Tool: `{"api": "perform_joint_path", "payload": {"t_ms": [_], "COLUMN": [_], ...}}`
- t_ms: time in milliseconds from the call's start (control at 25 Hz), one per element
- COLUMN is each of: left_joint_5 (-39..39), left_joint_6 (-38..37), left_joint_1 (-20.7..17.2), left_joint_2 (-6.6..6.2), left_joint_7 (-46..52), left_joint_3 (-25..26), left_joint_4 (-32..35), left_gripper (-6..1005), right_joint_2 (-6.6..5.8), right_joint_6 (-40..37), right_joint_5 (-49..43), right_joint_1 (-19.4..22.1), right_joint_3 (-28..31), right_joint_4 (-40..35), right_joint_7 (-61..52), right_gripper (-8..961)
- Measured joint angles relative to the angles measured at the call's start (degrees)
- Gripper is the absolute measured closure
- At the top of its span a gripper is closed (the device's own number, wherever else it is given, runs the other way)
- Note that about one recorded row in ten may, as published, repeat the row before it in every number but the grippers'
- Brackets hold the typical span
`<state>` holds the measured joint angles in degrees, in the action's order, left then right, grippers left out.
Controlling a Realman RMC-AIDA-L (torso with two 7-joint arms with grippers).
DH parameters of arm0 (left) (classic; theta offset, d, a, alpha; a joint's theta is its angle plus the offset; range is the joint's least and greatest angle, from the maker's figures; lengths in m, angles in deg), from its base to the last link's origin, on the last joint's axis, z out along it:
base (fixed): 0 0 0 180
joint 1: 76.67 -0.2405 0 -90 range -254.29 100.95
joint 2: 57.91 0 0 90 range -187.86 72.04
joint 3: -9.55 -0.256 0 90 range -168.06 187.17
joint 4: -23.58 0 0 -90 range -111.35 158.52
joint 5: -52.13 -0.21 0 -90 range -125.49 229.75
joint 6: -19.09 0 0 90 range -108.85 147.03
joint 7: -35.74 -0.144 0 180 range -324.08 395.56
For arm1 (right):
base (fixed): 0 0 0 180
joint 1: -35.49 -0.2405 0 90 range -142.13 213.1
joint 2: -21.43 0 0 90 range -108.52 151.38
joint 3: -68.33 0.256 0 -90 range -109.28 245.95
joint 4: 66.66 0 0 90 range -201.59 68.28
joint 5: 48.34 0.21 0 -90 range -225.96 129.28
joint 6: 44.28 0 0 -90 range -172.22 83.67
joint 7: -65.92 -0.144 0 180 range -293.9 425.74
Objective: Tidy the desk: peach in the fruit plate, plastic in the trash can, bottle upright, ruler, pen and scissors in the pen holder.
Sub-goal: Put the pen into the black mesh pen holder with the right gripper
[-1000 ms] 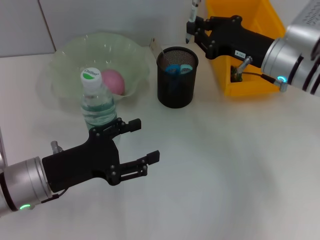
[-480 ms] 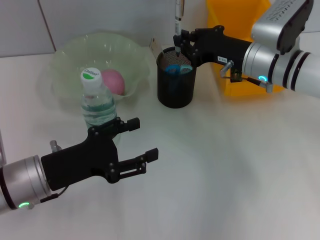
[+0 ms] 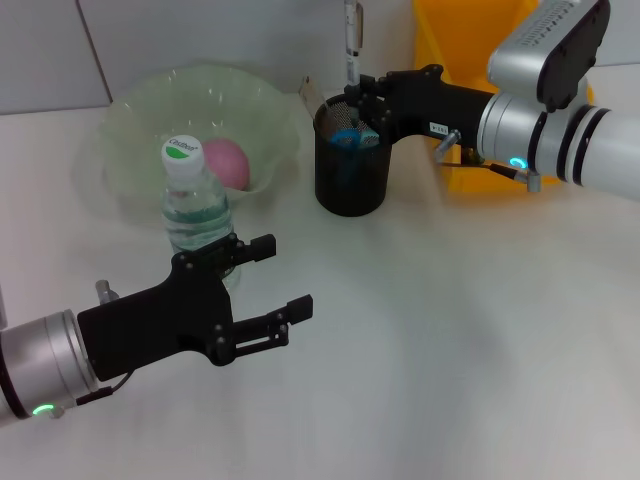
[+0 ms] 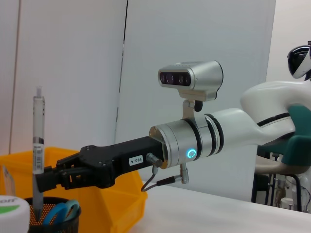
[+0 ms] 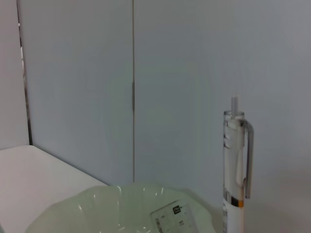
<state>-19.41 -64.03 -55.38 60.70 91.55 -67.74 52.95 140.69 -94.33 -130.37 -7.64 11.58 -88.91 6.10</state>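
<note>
1 bottle, 1 peach, 1 pen

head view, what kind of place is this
Probably a robot lab staged as a desk: a plain white table against blank wall panels, with a mesh pen holder, a yellow bin and my own right arm in the left wrist view.

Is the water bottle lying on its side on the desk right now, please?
No, the water bottle stands upright, cap up, in front of the fruit plate.

Pink peach; black mesh pen holder; yellow bin.
</note>
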Motion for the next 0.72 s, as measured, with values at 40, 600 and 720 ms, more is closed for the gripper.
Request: {"api": "perform_joint_path", "payload": {"t_ms": [40, 600, 720], "left_joint_5": [0.0, 0.0, 0.0], "left_joint_6": [0.0, -0.1, -0.1], "left_joint_1": [0.0, -0.4, -0.4], "left_joint_2": [0.00, -0.05, -0.05], "left_joint_7": [0.0, 1.2, 1.3], "left_joint_3": [0.0, 0.1, 0.1], "left_joint_4": [0.0, 0.2, 0.2], "left_gripper": [181, 181, 180], "right_joint_2": [0.00, -0.05, -0.05], "right_joint_6": [0.0, -0.2, -0.2], "right_joint_5": [0.0, 0.3, 0.4], "right_joint_1": [0.1, 1.0, 1.6], "right_joint_3": [0.0, 0.0, -0.4], "right_joint_4": [-0.1, -0.8, -1.9], "right_joint_7": [0.0, -0.7, -1.4], "right_gripper": [749, 722, 717]}}
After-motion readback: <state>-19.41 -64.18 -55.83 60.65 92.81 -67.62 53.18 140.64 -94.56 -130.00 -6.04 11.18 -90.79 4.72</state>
